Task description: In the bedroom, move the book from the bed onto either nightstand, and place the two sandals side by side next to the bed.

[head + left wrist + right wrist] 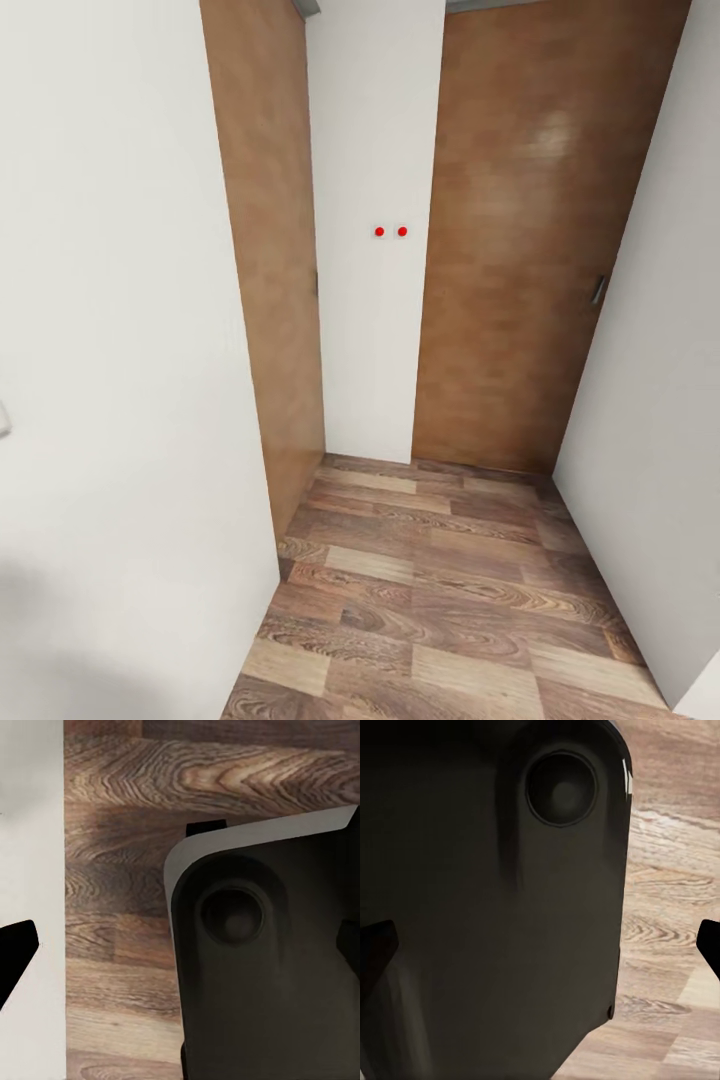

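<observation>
In transit down a narrow hallway toward two wooden doors; jaws spread, empty; next, find the bedroom.

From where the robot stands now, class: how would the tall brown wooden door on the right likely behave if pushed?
The tall brown wooden door looks like a stiff, fairly heavy slab, unlikely to flex. With its small dark handle at the right edge, it likely swings rather than slides. Its glossy sheen suggests a slippery face.

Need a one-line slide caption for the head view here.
Narrow hallway: two brown wooden doors flank a white wall strip with two red-dotted switches, above wood-plank floor.
</observation>
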Available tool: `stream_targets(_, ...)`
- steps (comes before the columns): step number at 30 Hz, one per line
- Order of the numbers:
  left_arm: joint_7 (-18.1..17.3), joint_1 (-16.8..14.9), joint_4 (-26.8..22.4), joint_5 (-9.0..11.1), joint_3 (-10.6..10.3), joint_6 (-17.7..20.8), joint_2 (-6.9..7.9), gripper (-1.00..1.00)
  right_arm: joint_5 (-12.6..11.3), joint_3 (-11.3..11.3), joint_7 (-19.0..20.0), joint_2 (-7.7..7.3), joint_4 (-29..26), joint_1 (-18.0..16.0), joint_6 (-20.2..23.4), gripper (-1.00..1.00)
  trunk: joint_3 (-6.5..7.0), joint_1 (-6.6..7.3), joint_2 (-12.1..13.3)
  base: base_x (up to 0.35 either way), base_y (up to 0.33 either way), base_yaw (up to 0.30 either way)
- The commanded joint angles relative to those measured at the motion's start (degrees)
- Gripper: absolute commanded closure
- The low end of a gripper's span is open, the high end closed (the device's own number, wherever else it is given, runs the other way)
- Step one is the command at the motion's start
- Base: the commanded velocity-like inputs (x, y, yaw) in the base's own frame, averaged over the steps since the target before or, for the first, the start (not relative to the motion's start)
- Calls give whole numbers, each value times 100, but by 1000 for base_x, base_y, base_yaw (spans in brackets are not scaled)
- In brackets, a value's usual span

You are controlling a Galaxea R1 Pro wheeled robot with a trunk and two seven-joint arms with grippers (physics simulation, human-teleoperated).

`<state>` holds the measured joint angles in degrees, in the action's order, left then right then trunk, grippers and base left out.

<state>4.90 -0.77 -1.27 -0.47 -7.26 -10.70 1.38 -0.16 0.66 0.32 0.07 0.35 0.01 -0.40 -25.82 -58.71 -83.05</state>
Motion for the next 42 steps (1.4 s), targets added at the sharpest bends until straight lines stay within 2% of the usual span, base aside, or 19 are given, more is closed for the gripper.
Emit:
stream_targets(1,29,-2,4,-6,-46,-17,0,-100,-2,7,3,0,2,-2,-4,-100,-4,-2,-2,140,107,-51)
stream_targets(42,38,-2,-5,-13,-62,-46,11,-100,-2,-2,3,52,-44,-1,-4,-100,-4,-2,-2,44,35,-7)
